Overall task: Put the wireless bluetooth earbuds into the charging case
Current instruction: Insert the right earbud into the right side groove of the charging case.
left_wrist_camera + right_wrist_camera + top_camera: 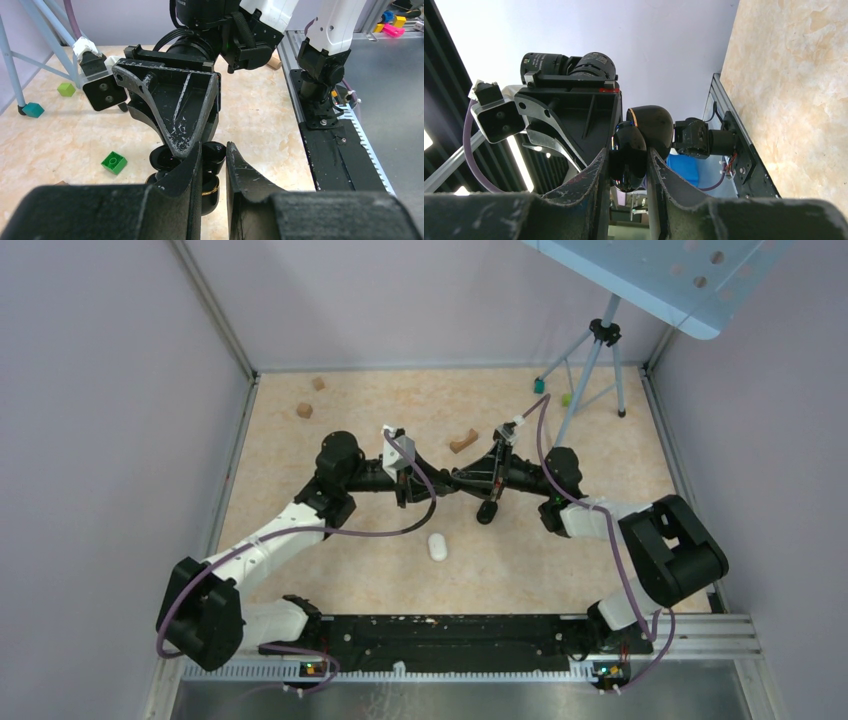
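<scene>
1. Two grippers meet tip to tip over the middle of the table [560, 570]. The arms reach in from opposite sides, probably so that one steadies the case while the other works at it.
2. Clamped: the right gripper [629, 151] has its fingers closed on the charging case [628, 162], a glossy black piece pinched across its rounded body. The wrist is rolled so that its camera looks up at the wall, likely to turn the case's open side toward the other arm.
3. Attached part: a domed shell [651, 125] with a gilt rim stands just beyond the right fingers. It appears to be the case's other half, hinged open to receive.
4. Narrowly parted: the left gripper [214, 147] has its tips close against the case. Dark case parts show through the gap, and I cannot tell whether the jaws pinch an earbud, the case or nothing.
5. Earbuds: none can be picked out for certain. A white oval object [437, 546] lies alone on the table nearer the bases, apart from both grippers and too small to identify.
6. Sundry: a green block [114, 162] lies on the table to one side and seems to have no part in the work.
</scene>
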You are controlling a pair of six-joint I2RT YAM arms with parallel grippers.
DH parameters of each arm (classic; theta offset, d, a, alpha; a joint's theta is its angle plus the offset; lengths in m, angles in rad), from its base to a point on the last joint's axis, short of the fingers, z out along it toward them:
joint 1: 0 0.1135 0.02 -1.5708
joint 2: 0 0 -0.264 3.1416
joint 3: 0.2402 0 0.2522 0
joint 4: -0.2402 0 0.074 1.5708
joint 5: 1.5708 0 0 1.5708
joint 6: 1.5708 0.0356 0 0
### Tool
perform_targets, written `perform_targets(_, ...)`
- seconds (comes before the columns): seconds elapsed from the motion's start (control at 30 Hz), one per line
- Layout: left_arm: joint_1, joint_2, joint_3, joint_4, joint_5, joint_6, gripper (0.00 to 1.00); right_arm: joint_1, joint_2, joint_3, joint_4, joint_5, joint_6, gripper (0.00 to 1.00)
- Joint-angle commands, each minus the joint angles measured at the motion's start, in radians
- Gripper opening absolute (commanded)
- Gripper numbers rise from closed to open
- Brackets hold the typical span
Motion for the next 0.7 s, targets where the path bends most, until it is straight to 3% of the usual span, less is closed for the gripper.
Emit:
perform_targets(0.0,0.0,-0.014,-0.013,0.01,-0.024,0.026,0.0,0.008,-0.017,0.033,0.071,0.0,0.005,0.0)
perform_targets(0.67,0.0,-0.051,-0.026,-0.041,-0.086,0.081,0.0,0.009,-0.015,0.027,0.083,0.002,0.008,0.0)
